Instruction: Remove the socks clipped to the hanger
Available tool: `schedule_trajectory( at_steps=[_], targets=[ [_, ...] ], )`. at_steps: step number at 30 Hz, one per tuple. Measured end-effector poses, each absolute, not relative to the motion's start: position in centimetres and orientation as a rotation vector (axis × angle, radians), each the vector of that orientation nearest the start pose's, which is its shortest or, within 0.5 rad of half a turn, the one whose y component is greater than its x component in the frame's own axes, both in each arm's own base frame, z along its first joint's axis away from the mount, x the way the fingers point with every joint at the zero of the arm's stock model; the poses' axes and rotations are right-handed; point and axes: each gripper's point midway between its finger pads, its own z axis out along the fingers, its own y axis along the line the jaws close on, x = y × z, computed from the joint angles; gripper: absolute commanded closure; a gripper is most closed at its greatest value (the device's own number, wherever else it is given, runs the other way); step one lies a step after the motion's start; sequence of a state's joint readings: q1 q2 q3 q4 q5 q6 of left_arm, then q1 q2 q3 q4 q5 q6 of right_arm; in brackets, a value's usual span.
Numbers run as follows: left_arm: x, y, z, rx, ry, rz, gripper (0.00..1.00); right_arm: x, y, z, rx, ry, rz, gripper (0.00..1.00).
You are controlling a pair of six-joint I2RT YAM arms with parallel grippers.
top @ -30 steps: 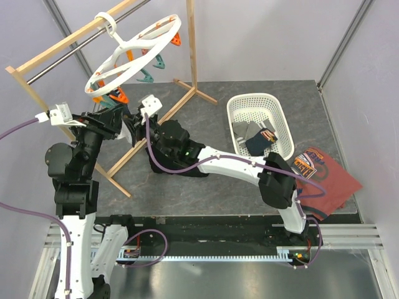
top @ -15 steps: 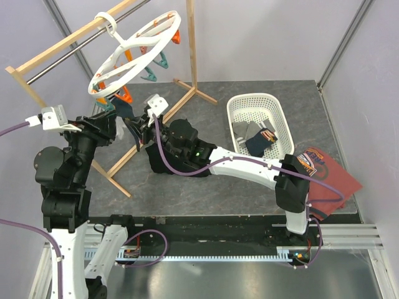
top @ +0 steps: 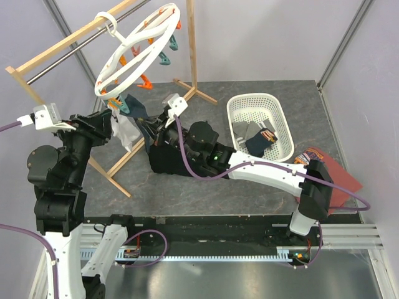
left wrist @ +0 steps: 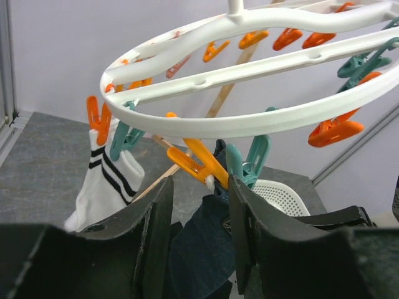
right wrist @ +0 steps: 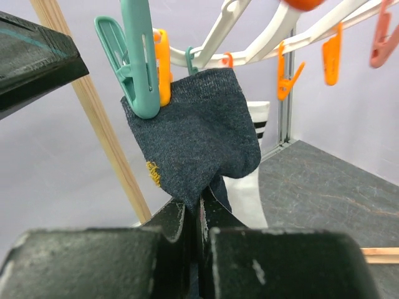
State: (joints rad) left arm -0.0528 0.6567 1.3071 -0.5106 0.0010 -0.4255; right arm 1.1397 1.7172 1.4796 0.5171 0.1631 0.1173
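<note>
The white ring hanger [top: 140, 50] hangs by its hook from the wooden rail, fringed with orange and teal pegs. A dark navy sock [top: 134, 107] and a white sock with black stripes [top: 124, 132] hang clipped at its lower left edge. My right gripper [right wrist: 198, 215] is shut on the navy sock's [right wrist: 193, 137] middle; a teal peg [right wrist: 140, 62] and an orange peg [right wrist: 162, 62] hold its top. My left gripper [left wrist: 199, 246] is open just below those pegs, with the navy sock [left wrist: 209, 240] between its fingers and the striped sock [left wrist: 109, 184] to its left.
A wooden rail frame [top: 56, 53] carries the hanger, its feet on the grey table. A white basket [top: 240, 103] at the right holds several socks [top: 262, 140]. A red-brown printed shirt [top: 333, 174] lies at the far right. Grey walls enclose the table.
The hanger ring has tipped up and to the right. My right wrist has moved right, my left arm has drawn back left, and the navy and striped socks now show below the ring.
</note>
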Motion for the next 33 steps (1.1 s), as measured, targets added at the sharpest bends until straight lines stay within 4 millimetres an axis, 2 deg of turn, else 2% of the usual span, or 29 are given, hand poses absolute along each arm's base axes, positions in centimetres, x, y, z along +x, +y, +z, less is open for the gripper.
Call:
schedule_trajectory(
  at_steps=[4,11,15,22,33],
  targets=[
    [22.2,-4.0,47.0,-0.226,1.431,-0.443,0.55,25.2,49.2,40.8,-0.524,1.245,0.973,1.00],
    [22.5,-4.5,46.6,-0.244,1.456,-0.491,0.55,24.9,47.8,40.1,-0.506,1.262,0.966,1.00],
    [22.9,-5.3,46.5,-0.268,1.472,-0.558,0.55,24.9,47.3,40.7,-0.494,1.254,0.961,1.00],
    [23.6,-6.3,46.1,-0.336,1.478,-0.677,0.55,24.7,47.1,41.0,-0.498,1.246,0.961,1.00],
    [24.7,-6.9,45.7,-0.392,1.476,-0.761,0.55,24.5,47.3,40.4,-0.530,1.262,0.950,1.00]
  ],
)
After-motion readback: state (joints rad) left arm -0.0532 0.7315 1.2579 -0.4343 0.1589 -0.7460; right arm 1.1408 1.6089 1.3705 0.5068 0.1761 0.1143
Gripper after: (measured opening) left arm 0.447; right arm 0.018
